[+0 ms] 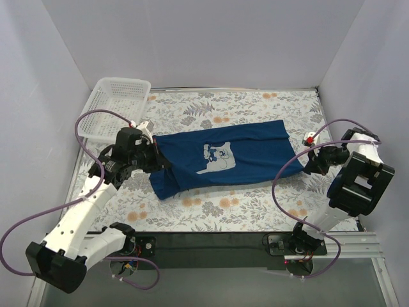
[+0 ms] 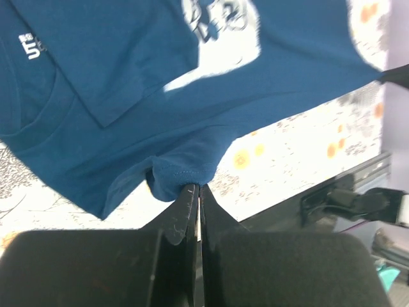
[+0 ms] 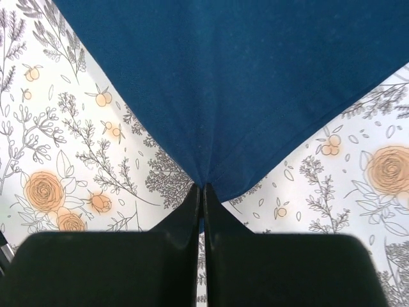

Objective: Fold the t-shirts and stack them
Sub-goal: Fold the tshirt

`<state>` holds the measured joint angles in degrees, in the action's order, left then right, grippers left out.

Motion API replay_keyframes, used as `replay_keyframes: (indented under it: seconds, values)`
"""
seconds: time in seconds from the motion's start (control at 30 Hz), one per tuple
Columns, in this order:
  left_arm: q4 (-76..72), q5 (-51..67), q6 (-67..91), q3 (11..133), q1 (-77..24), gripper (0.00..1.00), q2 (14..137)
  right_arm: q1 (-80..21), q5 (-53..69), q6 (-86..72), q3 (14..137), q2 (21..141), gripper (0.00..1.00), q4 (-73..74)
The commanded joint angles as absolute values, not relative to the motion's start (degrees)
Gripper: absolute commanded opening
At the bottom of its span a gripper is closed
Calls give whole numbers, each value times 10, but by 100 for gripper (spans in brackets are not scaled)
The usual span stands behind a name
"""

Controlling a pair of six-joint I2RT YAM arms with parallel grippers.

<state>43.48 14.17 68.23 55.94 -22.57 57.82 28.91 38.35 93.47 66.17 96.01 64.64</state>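
left gripper (image 1: 157,157) of mine is pinched shut on the left end of the t-shirt (image 1: 255,150), and my right gripper (image 1: 301,158) is pinched shut on its right corner.

from the top view, the navy t-shirt lies across the middle of the table (image 1: 223,208), drawn out between my two grippers with its pale print (image 1: 216,158) facing up. its near left part looks rumpled. i judge the folding under way: the far side is already folded in lengthwise over the body, but i see no finished bundle and no stack, so nearly all of the task is left. the white basket (image 1: 121,82) sits at the far left corner, near my left arm, and would crowd a swing to the far left. purple cables (image 1: 287,176) loop beside both arms; the right one hangs just near the shirt's right end.

from the left wrist view, my left gripper (image 2: 199,187) has its jaws closed on a stitched hem, probably a sleeve, bunched at the tips. the t-shirt (image 2: 128,77) spreads away from there, with the collar (image 2: 38,121) to the left and one flap lying over the body. the table's near edge is close on the right.

from the right wrist view, my right gripper (image 3: 203,187) has its jaws closed on a hemmed corner. the t-shirt (image 3: 243,77) fans out tight from the tips above the flowered cover, and nothing else is in the way there.
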Motion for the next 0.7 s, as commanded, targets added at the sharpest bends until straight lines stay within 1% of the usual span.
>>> replay_keyframes:
  seconds: [0.0, 0.13, 0.3, 0.67]
  values:
    - [410, 136, 722, 567, -221, 0, 551, 294, 421, 944, 698, 938, 1, 686]
    - [396, 124, 708, 577, -220, 0, 558, 294, 439, 940, 721, 949, 1, 701]
    - [367, 146, 667, 616, -220, 0, 606, 286, 468, 937, 751, 979, 1, 730]
    - [359, 120, 564, 678, -220, 0, 700, 258, 502, 898, 803, 1041, 1, 737]
